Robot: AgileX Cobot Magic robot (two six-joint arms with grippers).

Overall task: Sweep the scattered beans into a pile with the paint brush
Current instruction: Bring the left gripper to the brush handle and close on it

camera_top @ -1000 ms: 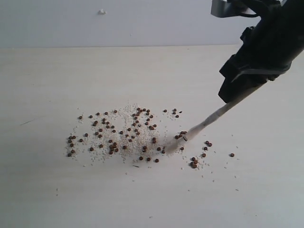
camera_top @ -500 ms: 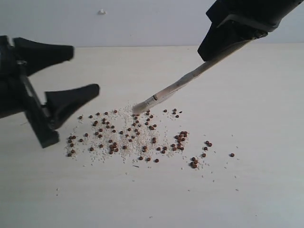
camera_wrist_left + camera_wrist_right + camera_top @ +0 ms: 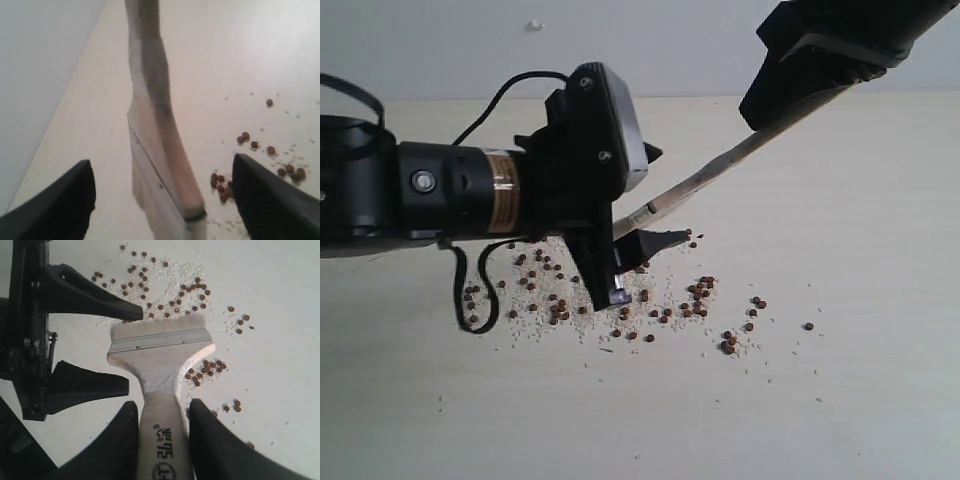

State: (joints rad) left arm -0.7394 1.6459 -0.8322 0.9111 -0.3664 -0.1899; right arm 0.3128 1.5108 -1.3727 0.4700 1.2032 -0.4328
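The paint brush (image 3: 720, 168) slants down from my right gripper (image 3: 770, 105), which is shut on its wooden handle (image 3: 162, 440). Its cream bristles (image 3: 157, 327) hang well above the table. My left gripper (image 3: 650, 265) reaches across from the left, open, with the brush head (image 3: 165, 165) between its fingers and gaps on both sides. Reddish-brown beans (image 3: 700, 290) lie spread loosely among white grains, not heaped in a pile. More beans (image 3: 170, 295) show beyond the bristles, and a few beans (image 3: 272, 150) lie beside one left finger (image 3: 270, 200). The left arm hides part of the patch.
The pale table (image 3: 880, 400) runs back to a grey wall (image 3: 440, 50). The left arm's black cable (image 3: 470, 290) loops down over the bean patch. A few stray beans (image 3: 808, 326) lie off to the right.
The brush lifted off the beans at the right and swung up and left. My left arm came in from the left, turned, and now straddles the brush head with open jaws.
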